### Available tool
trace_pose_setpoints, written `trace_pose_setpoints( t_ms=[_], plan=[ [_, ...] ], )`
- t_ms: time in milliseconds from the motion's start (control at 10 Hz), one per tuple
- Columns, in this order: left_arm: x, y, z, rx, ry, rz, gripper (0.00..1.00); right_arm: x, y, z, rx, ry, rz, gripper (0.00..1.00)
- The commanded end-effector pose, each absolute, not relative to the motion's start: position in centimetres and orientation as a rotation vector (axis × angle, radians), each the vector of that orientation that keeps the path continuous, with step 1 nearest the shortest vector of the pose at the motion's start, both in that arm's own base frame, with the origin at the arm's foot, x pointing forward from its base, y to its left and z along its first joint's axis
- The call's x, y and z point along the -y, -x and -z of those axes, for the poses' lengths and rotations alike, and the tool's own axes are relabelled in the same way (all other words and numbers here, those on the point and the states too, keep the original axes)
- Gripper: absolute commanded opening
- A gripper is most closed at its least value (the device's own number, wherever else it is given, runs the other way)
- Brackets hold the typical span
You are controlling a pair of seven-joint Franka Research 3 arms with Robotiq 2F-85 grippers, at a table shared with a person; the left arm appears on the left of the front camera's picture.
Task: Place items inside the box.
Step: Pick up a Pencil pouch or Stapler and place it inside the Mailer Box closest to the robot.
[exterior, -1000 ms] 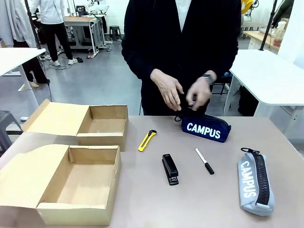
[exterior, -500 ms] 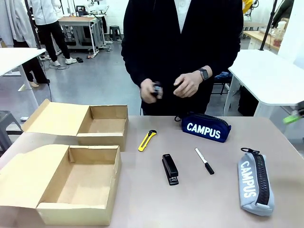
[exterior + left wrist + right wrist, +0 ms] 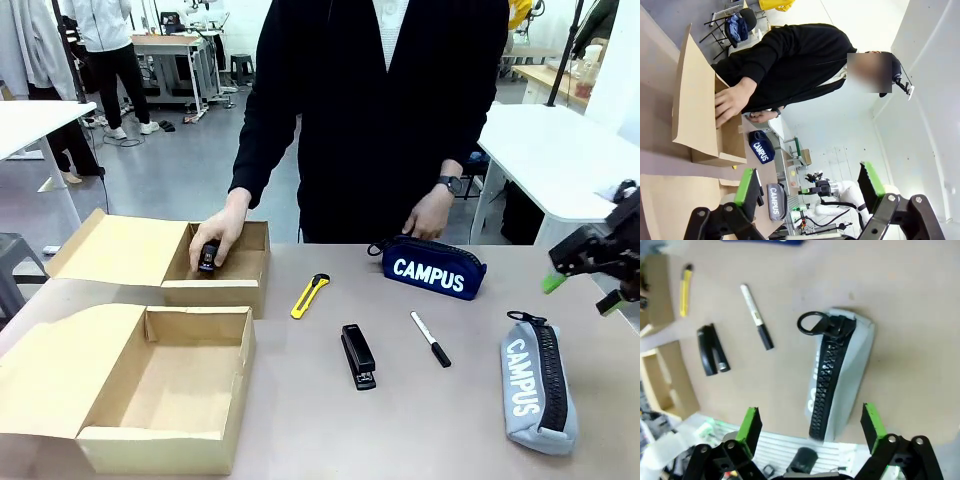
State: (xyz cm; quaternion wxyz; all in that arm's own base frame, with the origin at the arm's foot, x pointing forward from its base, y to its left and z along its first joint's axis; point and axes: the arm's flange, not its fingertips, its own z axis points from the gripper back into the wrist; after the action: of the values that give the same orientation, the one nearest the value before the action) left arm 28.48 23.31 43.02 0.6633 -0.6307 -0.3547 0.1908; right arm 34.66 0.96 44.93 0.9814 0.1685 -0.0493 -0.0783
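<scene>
In the front view, five items lie loose on the desk (image 3: 420, 430): yellow utility knife (image 3: 310, 295), black stapler (image 3: 358, 356), marker (image 3: 431, 339), navy pencil case (image 3: 432, 269) and grey pencil case (image 3: 538, 383). Two open cardboard boxes sit at the left. The person's hand (image 3: 215, 243) reaches into the far box (image 3: 215, 296), holding a small black stapler; the near box (image 3: 150, 452) looks empty. The other hand (image 3: 430, 213) rests just above the navy pencil case. The right claw (image 3: 582, 292) hangs at the right edge, above and beyond the grey pencil case, not touching it.

In the left wrist view, the left claw (image 3: 809, 184) stands wide open and empty, well away from the items. Beyond it are the far box (image 3: 692, 100) with the person's hand (image 3: 730, 102) in it and both pencil cases.

In the right wrist view, the right claw (image 3: 810, 422) is spread wide and empty, directly over the grey pencil case (image 3: 840, 375), zip upward.

Packing has barely begun on the robot's side. The likely next move is a descent so the fingers straddle the grey pencil case across its narrow width, then a close and a long carry to a box.
</scene>
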Motion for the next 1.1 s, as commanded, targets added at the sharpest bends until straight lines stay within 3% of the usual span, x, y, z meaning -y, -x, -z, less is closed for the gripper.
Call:
trace_pose_setpoints(
  t_ms=[0, 300, 1000],
  plan=[
    [-23.2, -28.4, -43.1, 0.826, 1.429, -0.413, 1.00, -4.1, -35.0, -42.3, -0.010, -0.172, 0.166, 1.00],
    [-23.2, -28.4, -43.1, 0.826, 1.429, -0.413, 1.00, -4.5, -37.0, -38.4, -0.210, -0.093, 0.273, 1.00],
    [-23.2, -28.4, -43.1, 0.826, 1.429, -0.413, 1.00, -4.3, -38.7, -35.5, -0.276, -0.104, 0.314, 1.00]
  ],
)
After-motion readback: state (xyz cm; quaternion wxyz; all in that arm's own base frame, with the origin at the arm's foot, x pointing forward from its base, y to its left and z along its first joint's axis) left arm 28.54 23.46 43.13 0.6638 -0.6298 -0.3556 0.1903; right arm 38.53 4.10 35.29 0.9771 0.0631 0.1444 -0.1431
